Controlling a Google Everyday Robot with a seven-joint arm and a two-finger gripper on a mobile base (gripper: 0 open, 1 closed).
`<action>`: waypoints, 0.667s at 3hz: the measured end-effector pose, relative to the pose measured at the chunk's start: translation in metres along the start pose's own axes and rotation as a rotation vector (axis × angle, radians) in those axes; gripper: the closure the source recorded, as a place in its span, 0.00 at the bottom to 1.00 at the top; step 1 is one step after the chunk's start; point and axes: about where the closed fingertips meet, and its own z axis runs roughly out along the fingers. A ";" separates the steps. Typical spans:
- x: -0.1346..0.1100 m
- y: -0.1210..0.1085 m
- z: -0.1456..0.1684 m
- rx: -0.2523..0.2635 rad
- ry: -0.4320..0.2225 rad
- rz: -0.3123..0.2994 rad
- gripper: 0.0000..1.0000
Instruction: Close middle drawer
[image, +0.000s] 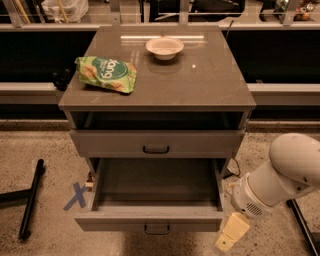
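The middle drawer (120, 220) is pulled far out of the grey-taupe cabinet (210, 80), its long box body empty. Its flat front faces me at the bottom of the camera view, with a small dark loop handle (157, 229). My gripper (231, 233), cream coloured, hangs low just right of the drawer front's right end, apart from it. The bulky white arm (280, 177) rises from it to the right. The drawer above (115, 142) stands slightly out. The lowest drawer is hidden under the open one.
A green chip bag (106, 74) and a white bowl (164, 47) sit on the cabinet top. A blue tape X (76, 196) marks the floor at left, beside a black pole (31, 198). A dark bar (302, 225) lies on the floor at right.
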 end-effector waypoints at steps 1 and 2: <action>0.001 -0.002 0.004 -0.004 0.001 0.008 0.00; 0.012 -0.009 0.041 -0.044 0.017 0.070 0.00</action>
